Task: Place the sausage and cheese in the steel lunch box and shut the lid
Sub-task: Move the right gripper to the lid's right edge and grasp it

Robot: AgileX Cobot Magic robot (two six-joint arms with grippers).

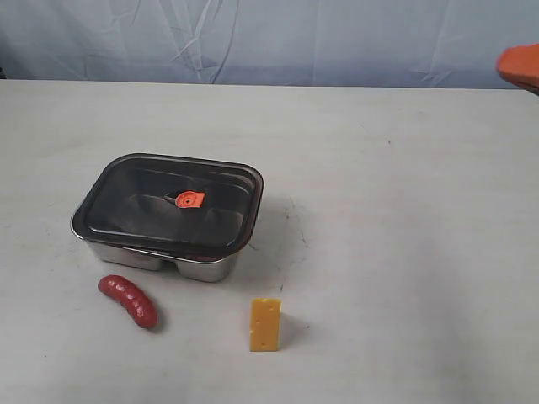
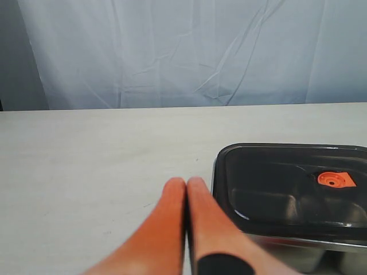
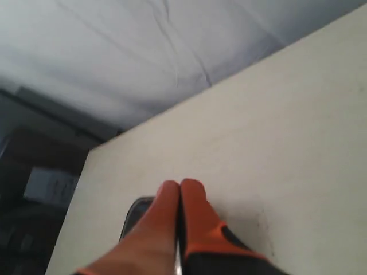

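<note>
The steel lunch box [image 1: 160, 259] sits left of centre with the dark translucent lid [image 1: 168, 204] resting on it, orange valve tab up. In front of it lie the red sausage [image 1: 129, 300] and, to its right, the yellow cheese [image 1: 265, 324] standing upright. My left gripper [image 2: 186, 184] is shut with nothing in it, beside the box's lid [image 2: 292, 189]. My right gripper [image 3: 180, 186] is shut and empty, with a corner of the lunch box [image 3: 135, 215] behind it; its orange tip [image 1: 519, 66] shows at the far right edge of the exterior view.
A pale cloth backdrop [image 1: 269, 38] hangs behind the table's far edge. Bare white tabletop [image 1: 404, 210] spreads to the right of the box. Dark clutter [image 3: 40, 183] lies beyond the table's side edge in the right wrist view.
</note>
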